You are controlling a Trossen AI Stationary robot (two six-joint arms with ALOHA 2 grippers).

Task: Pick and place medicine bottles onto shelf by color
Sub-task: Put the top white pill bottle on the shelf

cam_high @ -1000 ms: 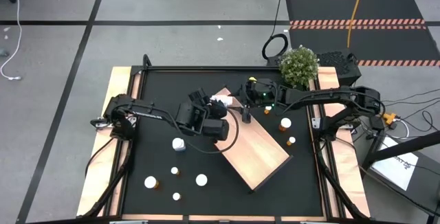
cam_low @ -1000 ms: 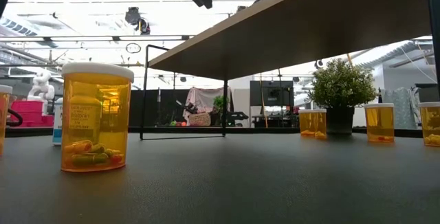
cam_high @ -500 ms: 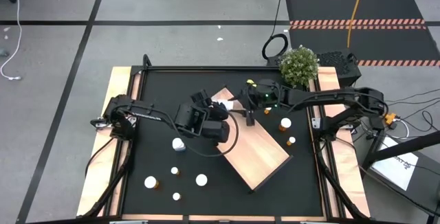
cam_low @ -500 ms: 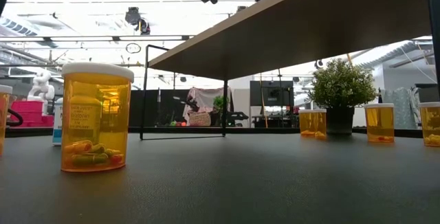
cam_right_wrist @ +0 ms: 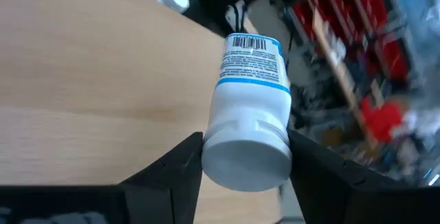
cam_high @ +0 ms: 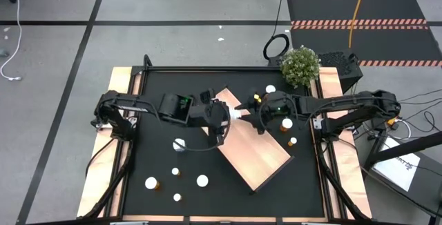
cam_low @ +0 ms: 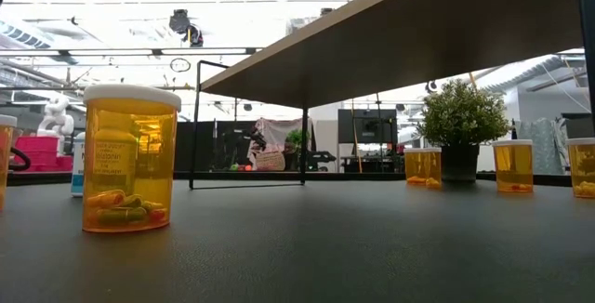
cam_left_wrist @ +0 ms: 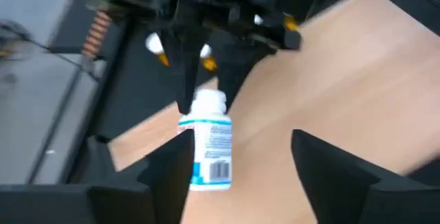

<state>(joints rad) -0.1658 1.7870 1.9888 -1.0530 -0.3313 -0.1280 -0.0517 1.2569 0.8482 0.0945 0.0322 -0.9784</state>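
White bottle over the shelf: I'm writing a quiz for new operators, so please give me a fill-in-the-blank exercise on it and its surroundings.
1. The right gripper clamps the white bottle at its ____ end.
2. The bottle's label is white and ____.
3. The shelf beneath it is made of light ____.
4. In the low view, the nearest amber bottle wears a ____ cap.

Missing words: cap; blue; wood; white.

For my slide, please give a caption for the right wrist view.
Right gripper holds white bottle by its cap above the shelf.
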